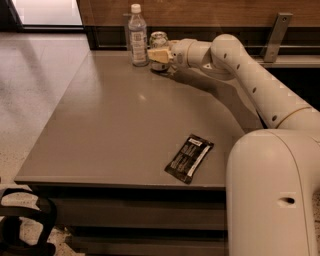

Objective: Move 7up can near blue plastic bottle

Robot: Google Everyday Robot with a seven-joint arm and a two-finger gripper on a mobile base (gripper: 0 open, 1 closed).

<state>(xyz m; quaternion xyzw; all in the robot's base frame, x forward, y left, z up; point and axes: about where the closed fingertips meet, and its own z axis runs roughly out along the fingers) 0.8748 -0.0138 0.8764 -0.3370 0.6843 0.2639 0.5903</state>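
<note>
Camera view: this was the only view I had, and it looked down the table toward its far edge.
My gripper [158,52]: it was out at the far end of the table, at the tip of my long white arm [250,75].
My fingers [154,54]: they were pinching the 7up can [159,39]. One tan finger lay across its front and the other was hidden behind it.
7up can: it stood upright between my fingers, and its silver top showed above them.
Can bottom: it showed below my finger, and the can sat on the table.
Blue plastic bottle [137,37]: it stood upright just past my fingertips, with only a thin gap between it and the can.
Why I held it so: I think a grip from the side kept the can upright and let me bring it close without bumping the bottle.
Job: I judged it nearly done. The can was already near the bottle, and letting go was what was left.
Black snack packet [189,158]: it lay flat, well apart from my fingers, near the front edge of the table.
Table [100,140]: it was flat, smooth and grey-brown, with a little shine.
Room: a wooden wall [200,10] stood behind my fingers, and a pale shiny floor [35,75] ran beside the table.
</note>
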